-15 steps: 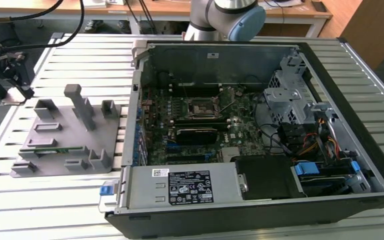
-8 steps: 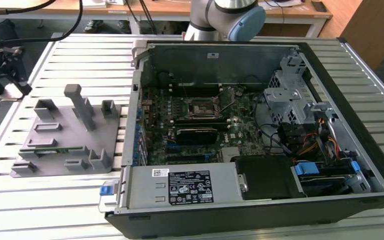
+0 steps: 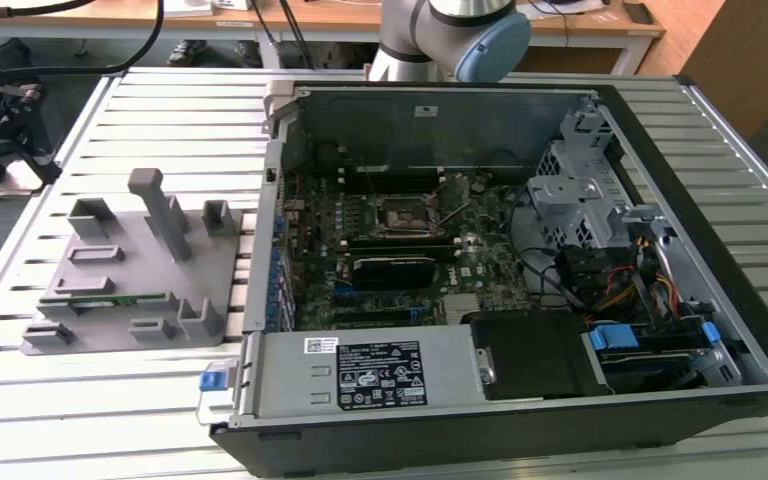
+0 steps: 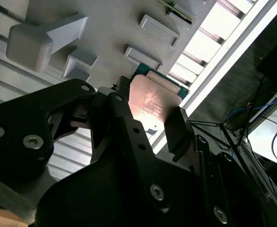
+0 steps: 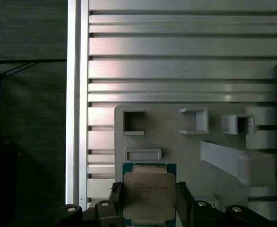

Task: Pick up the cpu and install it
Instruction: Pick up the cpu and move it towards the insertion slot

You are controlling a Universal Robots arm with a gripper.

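Note:
The cpu (image 5: 149,196), a square chip with a pale metal top plate and a green rim, sits between the two black fingers of my gripper (image 5: 149,202). The fingers press on its two opposite edges, so the gripper is shut on it. In the second wrist view the same cpu (image 4: 151,101) shows its plate lit warm, held between the fingers (image 4: 177,128) above the grey fixture plate (image 4: 110,28). The open computer case (image 3: 491,260) lies on the slatted table, and its black-framed motherboard socket (image 3: 398,213) is uncovered.
The grey fixture (image 3: 131,270) with upright posts and pockets lies at the exterior view's left, with a thin green circuit strip (image 3: 91,298) in it. The arm's base (image 3: 444,35) stands behind the case. Drive cages and cables (image 3: 611,260) fill the case's right side.

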